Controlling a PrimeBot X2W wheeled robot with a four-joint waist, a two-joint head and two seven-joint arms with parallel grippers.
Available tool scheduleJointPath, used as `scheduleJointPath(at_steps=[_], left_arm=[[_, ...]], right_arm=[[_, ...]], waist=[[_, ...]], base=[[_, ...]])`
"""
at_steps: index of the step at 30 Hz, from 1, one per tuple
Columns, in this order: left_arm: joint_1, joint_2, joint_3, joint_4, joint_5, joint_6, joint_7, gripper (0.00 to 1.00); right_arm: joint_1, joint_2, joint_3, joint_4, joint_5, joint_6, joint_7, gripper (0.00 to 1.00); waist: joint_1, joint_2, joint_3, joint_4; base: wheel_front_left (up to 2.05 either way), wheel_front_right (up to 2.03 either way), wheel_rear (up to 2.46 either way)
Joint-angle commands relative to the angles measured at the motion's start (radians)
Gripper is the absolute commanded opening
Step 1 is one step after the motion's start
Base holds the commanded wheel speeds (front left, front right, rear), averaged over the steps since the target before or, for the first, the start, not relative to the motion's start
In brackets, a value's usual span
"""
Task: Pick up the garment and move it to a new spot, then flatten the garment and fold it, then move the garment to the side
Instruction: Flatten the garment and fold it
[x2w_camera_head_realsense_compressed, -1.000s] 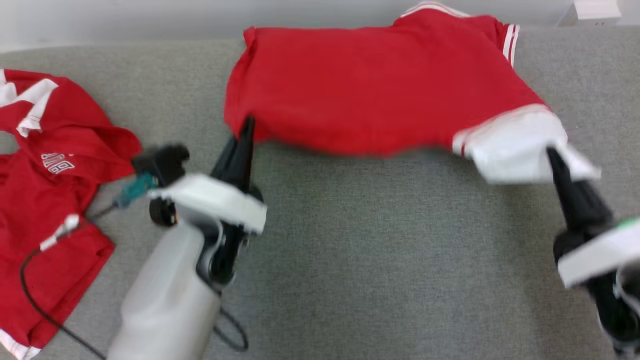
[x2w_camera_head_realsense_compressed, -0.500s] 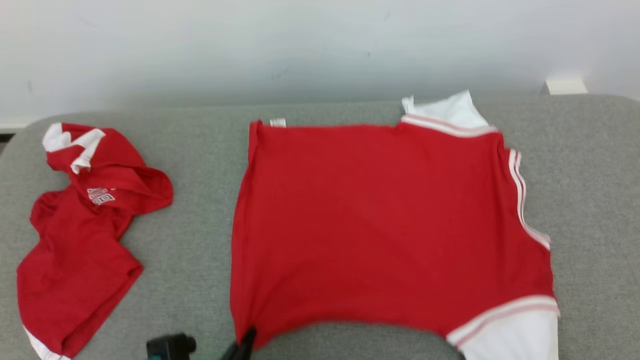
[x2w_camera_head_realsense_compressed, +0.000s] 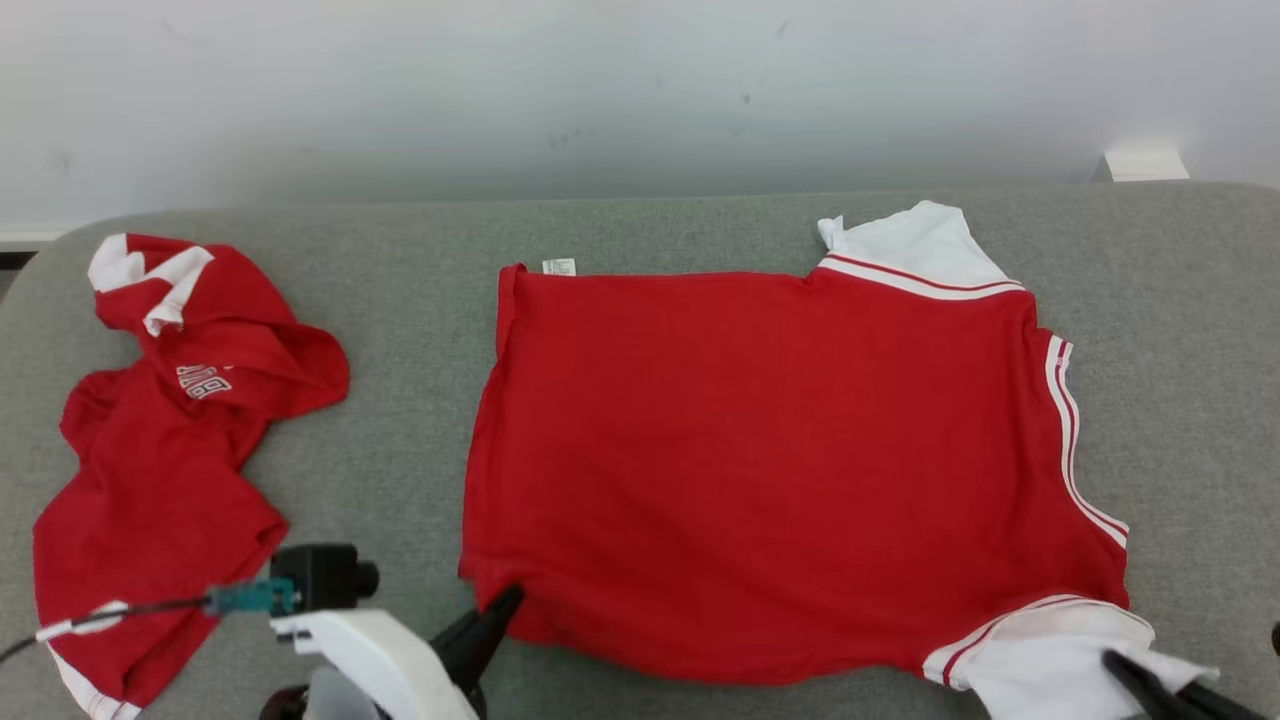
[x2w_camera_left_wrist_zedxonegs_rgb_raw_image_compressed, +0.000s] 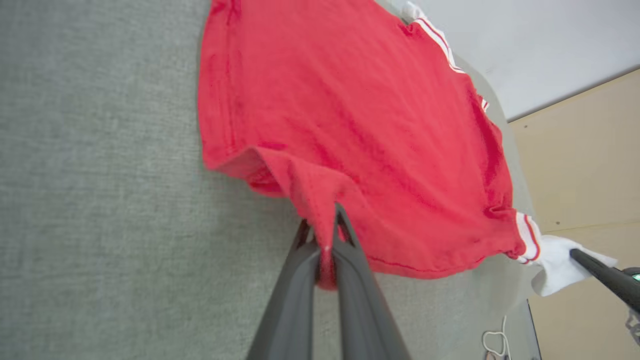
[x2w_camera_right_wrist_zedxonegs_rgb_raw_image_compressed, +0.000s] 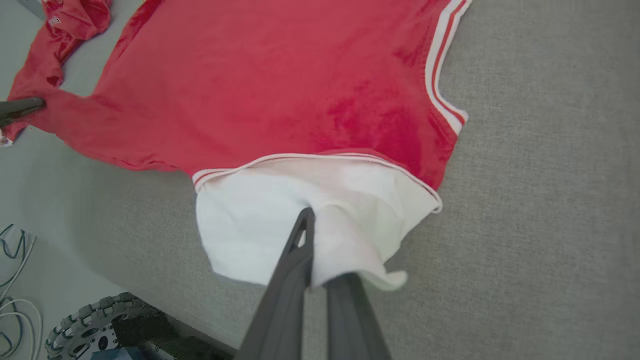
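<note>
The garment (x2w_camera_head_realsense_compressed: 770, 470) is a red shirt with white sleeves, spread flat on the grey table (x2w_camera_head_realsense_compressed: 400, 250). My left gripper (x2w_camera_head_realsense_compressed: 505, 600) is shut on its near left hem corner; the left wrist view shows red cloth (x2w_camera_left_wrist_zedxonegs_rgb_raw_image_compressed: 350, 110) pinched between the fingers of that gripper (x2w_camera_left_wrist_zedxonegs_rgb_raw_image_compressed: 327, 235). My right gripper (x2w_camera_head_realsense_compressed: 1120, 662) is shut on the white sleeve (x2w_camera_head_realsense_compressed: 1050, 655) at the near right. In the right wrist view the sleeve (x2w_camera_right_wrist_zedxonegs_rgb_raw_image_compressed: 250, 220) drapes over the fingers of the right gripper (x2w_camera_right_wrist_zedxonegs_rgb_raw_image_compressed: 310, 225). Both held corners are lifted slightly off the table.
A second red garment (x2w_camera_head_realsense_compressed: 170, 440) lies crumpled at the table's left end. A small white box (x2w_camera_head_realsense_compressed: 1145, 165) sits against the far wall. Below the table's near edge are a wheel (x2w_camera_right_wrist_zedxonegs_rgb_raw_image_compressed: 95, 325) and loose cables (x2w_camera_right_wrist_zedxonegs_rgb_raw_image_compressed: 15, 270).
The head camera has tilted up, bringing the far wall into view. The garment, sagging from both grippers a second ago, now lies stretched flat. Both grips are unchanged.
</note>
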Motion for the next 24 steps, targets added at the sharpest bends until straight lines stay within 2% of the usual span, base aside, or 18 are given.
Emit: scheduleJointPath(at_steps=[1, 5, 6, 10, 11, 12, 13, 15, 19, 24], left_arm=[[-0.054, -0.017, 0.019, -0.002, -0.055, 0.017, 0.052, 0.00], [-0.143, -0.011, 0.036, 0.022, -0.083, 0.037, 0.116, 0.00], [-0.196, -0.017, 0.043, 0.056, -0.092, 0.049, 0.147, 0.00], [-0.298, -0.027, 0.045, 0.133, -0.094, 0.063, 0.182, 0.00], [-0.321, -0.027, 0.044, 0.151, -0.084, 0.063, 0.181, 0.23], [-0.343, -0.033, 0.046, 0.169, -0.077, 0.067, 0.174, 0.56], [-0.361, -0.039, 0.043, 0.188, -0.072, 0.068, 0.173, 1.00], [-0.375, -0.044, 0.043, 0.209, -0.068, 0.070, 0.169, 1.00], [-0.395, -0.048, 0.040, 0.242, -0.045, 0.052, 0.126, 1.00], [-0.305, -0.011, 0.051, 0.186, -0.001, 0.033, 0.032, 1.00]], right_arm=[[-0.077, 0.006, -0.002, 0.018, 0.017, 0.000, 0.048, 0.00], [-0.191, 0.011, 0.004, 0.056, 0.018, 0.000, 0.118, 0.00], [-0.263, 0.030, 0.018, 0.087, 0.022, 0.000, 0.154, 0.00], [-0.402, 0.063, 0.034, 0.159, -0.018, 0.000, 0.166, 0.02], [-0.432, 0.078, 0.032, 0.182, -0.036, 0.000, 0.153, 0.32], [-0.462, 0.088, 0.026, 0.207, -0.062, 0.000, 0.133, 0.82], [-0.485, 0.095, 0.031, 0.228, -0.085, 0.000, 0.118, 1.00], [-0.501, 0.097, 0.043, 0.244, -0.113, 0.000, 0.101, 1.00], [-0.537, 0.115, 0.053, 0.276, -0.163, 0.000, -0.016, 1.00], [-0.446, 0.095, 0.032, 0.250, -0.188, 0.000, -0.152, 1.00]], waist=[[0.0002, -0.0001, 0.025, 0.003], [0.0002, -0.0001, 0.051, 0.004], [0.0002, -0.0001, 0.067, 0.005], [0.0002, -0.0001, 0.101, 0.003], [0.0002, -0.0001, 0.109, 0.001], [0.0002, -0.0001, 0.117, 0.000], [0.0002, -0.0001, 0.123, 0.000], [0.0002, -0.0001, 0.127, 0.000], [0.0002, -0.0001, 0.131, -0.005], [0.0002, -0.0001, 0.107, -0.015]], base=[[0.00, 0.00, 0.00], [0.00, 0.00, 0.00], [0.00, 0.00, 0.00], [0.00, 0.00, 0.00], [0.00, 0.00, 0.00], [0.00, 0.00, 0.00], [0.00, 0.00, 0.00], [0.00, 0.00, 0.00], [0.00, 0.00, 0.00], [0.00, 0.00, 0.00]])
